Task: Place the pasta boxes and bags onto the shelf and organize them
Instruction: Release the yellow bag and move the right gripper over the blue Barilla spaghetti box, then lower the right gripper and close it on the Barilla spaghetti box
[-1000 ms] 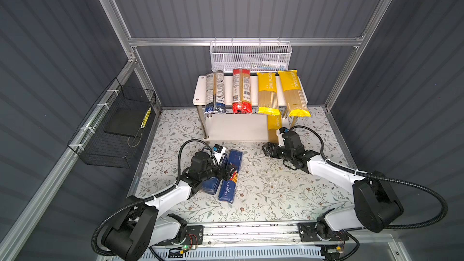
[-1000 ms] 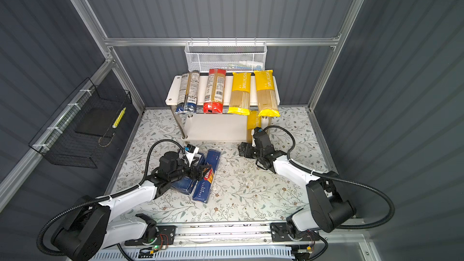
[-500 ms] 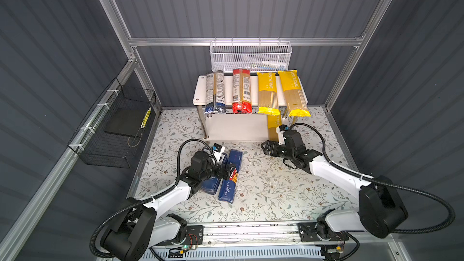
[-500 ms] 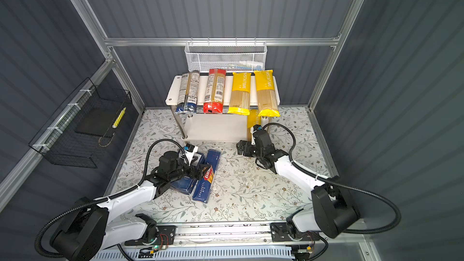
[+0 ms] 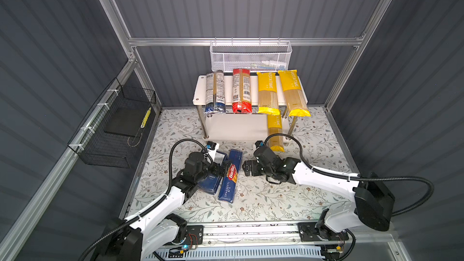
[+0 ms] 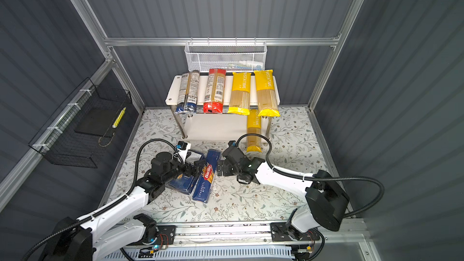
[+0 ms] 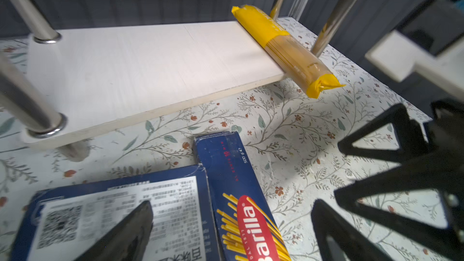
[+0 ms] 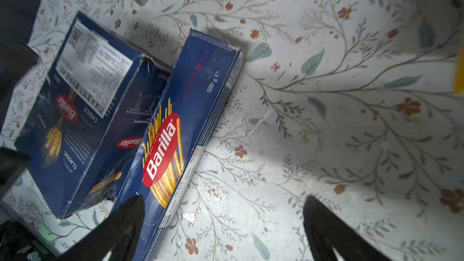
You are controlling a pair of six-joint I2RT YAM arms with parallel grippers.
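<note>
The shelf stands at the back. Its top board carries a dark blue-black bag, a red-ended bag and two yellow bags. A third yellow bag lies on the lower board, sticking out over its front edge. On the floor, side by side, lie the slim spaghetti box and the wide box. My left gripper is open, hovering above the boxes. My right gripper is open, low beside the slim box, empty.
A white mesh basket hangs on the back rail above the shelf. A black wire basket hangs on the left wall. Chrome shelf legs stand close ahead of the left gripper. The two grippers are close together over the boxes.
My right gripper has drawn back from the yellow bag on the lower board and moved left toward the slim box. The left arm has hardly moved.
</note>
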